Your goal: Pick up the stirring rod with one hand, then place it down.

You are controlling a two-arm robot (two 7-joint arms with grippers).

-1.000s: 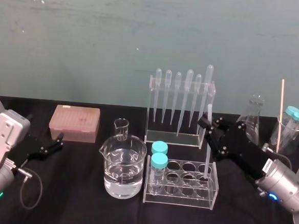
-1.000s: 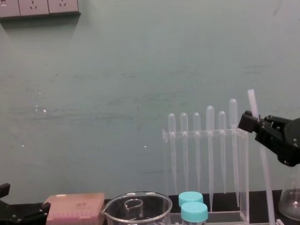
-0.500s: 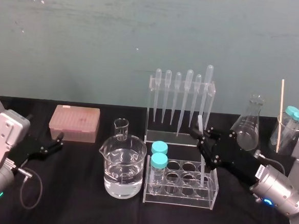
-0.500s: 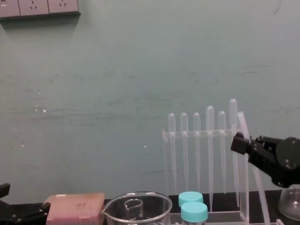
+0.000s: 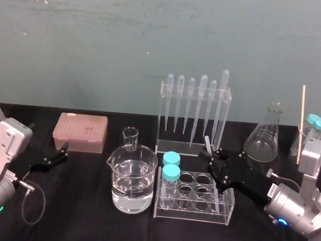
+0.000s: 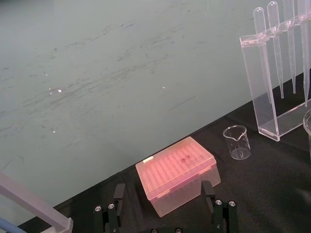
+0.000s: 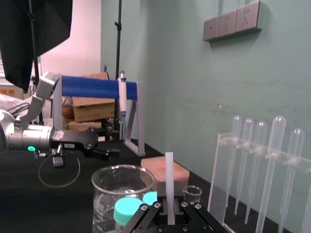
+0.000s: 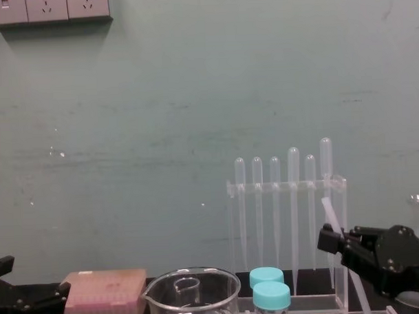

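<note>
Head view: the stirring rod (image 5: 207, 142) is a thin, straight stick, whitish and half transparent, with the same thickness along all its length and a blunt top end. It stands tilted, with the top leaning toward 11 o'clock. Its lower part goes down into the low clear tube rack (image 5: 228, 209), at the rack's 3 o'clock end; in which hole exactly, I cannot tell. The right gripper (image 5: 210, 155) reaches in from 4 o'clock, low over the rack, and pinches the rod between its two black fingers, so that a short piece of rod stands above them.

In the right wrist view the rod (image 7: 169, 179) rises straight up between the fingers (image 7: 146, 212), which press on it from both sides. In the chest view the rod (image 8: 328, 210) leans the same way, with the right gripper (image 8: 331, 237) close under its top, in front of the tall pipette stand (image 8: 286, 187).

Two teal-capped tubes (image 5: 171, 165) stand at the 9 o'clock end of the tube rack, and a big beaker (image 5: 131, 182) with clear liquid is just beside the rack at 9 o'clock. The left gripper (image 5: 57, 157) rests far at the 9 o'clock side of the black worktop (image 5: 87, 220), near the pink tip box (image 5: 80, 132). In the left wrist view its fingers (image 6: 118, 193) are spread wide apart and hold nothing.
</note>
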